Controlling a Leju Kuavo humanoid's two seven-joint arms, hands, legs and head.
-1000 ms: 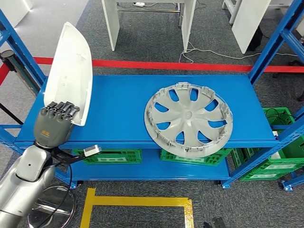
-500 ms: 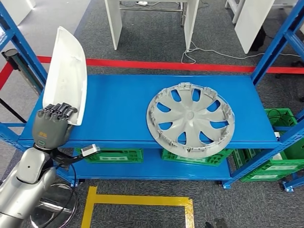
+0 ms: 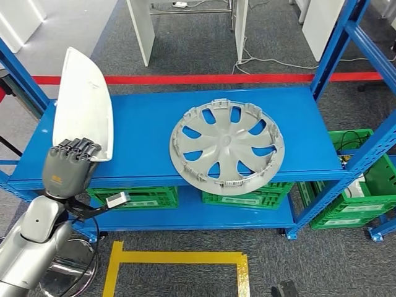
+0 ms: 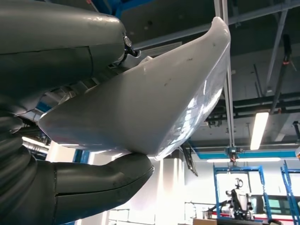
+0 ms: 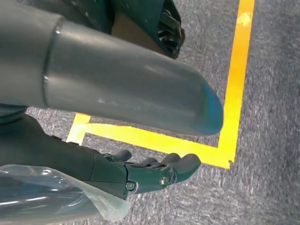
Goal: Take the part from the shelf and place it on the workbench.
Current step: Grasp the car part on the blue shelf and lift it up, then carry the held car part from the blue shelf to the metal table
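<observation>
Left hand (image 3: 65, 166) grips white part (image 3: 84, 105) above shelf (image 3: 140, 133) edge.

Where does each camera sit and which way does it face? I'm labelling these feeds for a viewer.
Head view: high on the body, facing forward and down at the shelf and hubcap; left hand holds the white part.
Left wrist view: behind the left hand, facing up at the ceiling; thumb and fingers clamp the part.
Right wrist view: behind the hanging right hand, facing the floor and yellow tape.
Shared: head and left wrist views both show the part.
</observation>
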